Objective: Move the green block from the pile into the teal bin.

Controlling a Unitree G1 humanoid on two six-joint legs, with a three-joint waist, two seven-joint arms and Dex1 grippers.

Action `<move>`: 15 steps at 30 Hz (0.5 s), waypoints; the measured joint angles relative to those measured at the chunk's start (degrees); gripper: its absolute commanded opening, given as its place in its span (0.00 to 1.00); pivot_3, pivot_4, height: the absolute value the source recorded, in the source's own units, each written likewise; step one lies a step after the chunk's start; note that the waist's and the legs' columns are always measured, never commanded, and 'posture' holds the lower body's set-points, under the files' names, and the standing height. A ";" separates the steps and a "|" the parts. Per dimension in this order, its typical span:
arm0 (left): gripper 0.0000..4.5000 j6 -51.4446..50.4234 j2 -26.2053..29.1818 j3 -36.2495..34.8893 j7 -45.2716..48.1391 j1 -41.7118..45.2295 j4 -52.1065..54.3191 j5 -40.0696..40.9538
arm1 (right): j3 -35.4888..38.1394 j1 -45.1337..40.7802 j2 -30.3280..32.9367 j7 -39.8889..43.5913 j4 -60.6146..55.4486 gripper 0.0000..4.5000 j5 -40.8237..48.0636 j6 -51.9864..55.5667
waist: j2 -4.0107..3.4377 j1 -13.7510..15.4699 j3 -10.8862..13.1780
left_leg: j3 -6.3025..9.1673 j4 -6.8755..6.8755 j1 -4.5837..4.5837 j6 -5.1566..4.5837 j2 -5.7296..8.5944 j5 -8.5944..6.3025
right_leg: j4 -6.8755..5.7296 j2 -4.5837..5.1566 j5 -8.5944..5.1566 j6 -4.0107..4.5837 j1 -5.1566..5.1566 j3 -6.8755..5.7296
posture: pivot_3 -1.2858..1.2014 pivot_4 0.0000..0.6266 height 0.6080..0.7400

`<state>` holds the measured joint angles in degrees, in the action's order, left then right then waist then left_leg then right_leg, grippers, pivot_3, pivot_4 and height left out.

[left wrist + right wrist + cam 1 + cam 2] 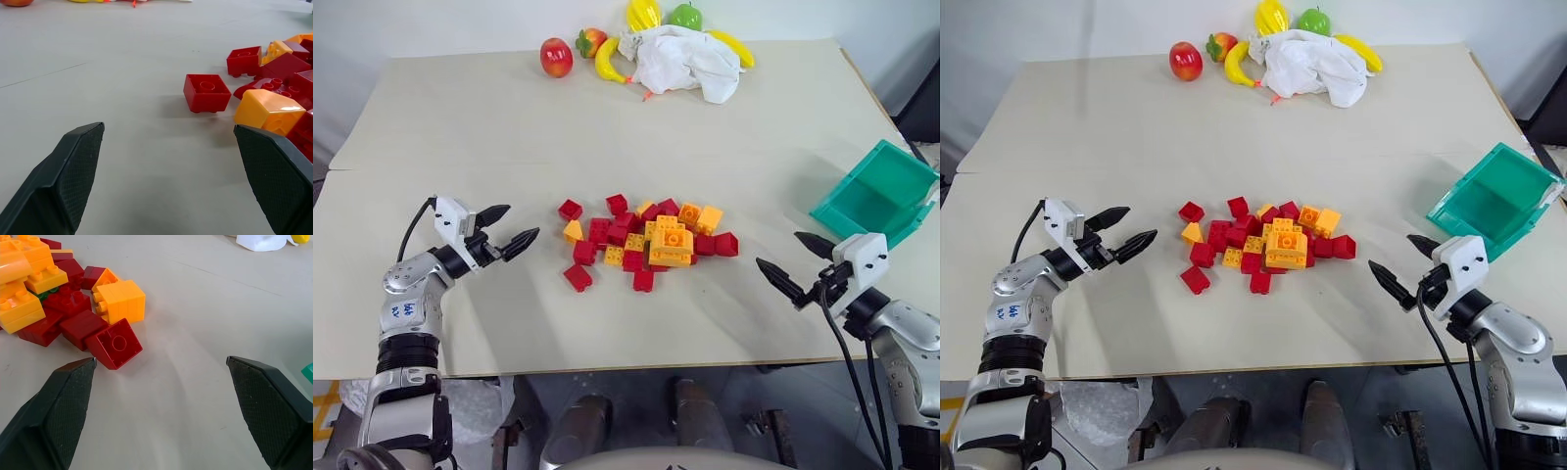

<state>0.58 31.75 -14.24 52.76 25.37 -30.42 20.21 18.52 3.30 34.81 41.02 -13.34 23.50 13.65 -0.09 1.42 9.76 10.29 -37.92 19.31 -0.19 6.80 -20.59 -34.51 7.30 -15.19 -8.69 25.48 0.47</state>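
The left gripper hangs just off the near-left side of the pile of small glossy red and orange-yellow studded plastic bricks, its two black, tapered, cross-hatched fingers spread wide and holding nothing; the right gripper hangs off the pile's near-right side, its matching fingers likewise spread and empty. Bare matte beige tabletop lies between each gripper and the pile, so both have open room to close in. The pile is a loose, low heap – square blocks, some tipped on edge or upside down with hollow undersides showing, and a few sloped wedge pieces – with one stray red brick lying apart at its near-left edge. The small green plastic brick is buried in the pile's right half, only a sliver of it visible in the right wrist view between orange-yellow bricks and a dark red one. Right of the pile, at the table's right edge, sits the teal rectangular plastic bin with smooth slanted walls, tilted with its open mouth turned toward the pile, with clear surface between them. Far beyond the pile, along the table's back edge, lie a crumpled white cloth, a shiny red apple, yellow bananas and a green apple-like fruit – a broad bare stretch of table separates them from the pile.
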 measured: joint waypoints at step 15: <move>1.00 -0.62 0.83 2.35 4.22 1.26 -0.01 -1.29 | -2.21 -1.72 5.17 -3.69 -18.97 0.99 6.71 19.62 | 0.01 0.07 0.00 | 0.00 -0.06 0.02 0.00 0.00 0.00 | -0.03 0.02 0.01 0.01 0.01 0.01 | 0.52 0.24 1.00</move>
<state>-0.03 32.58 -11.89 56.98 26.63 -30.42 18.93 16.31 1.58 39.98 37.33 -32.31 30.21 33.27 -0.08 1.50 9.76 10.29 -37.97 19.33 -0.19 6.79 -20.60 -34.54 7.32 -15.18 -8.68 25.49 0.47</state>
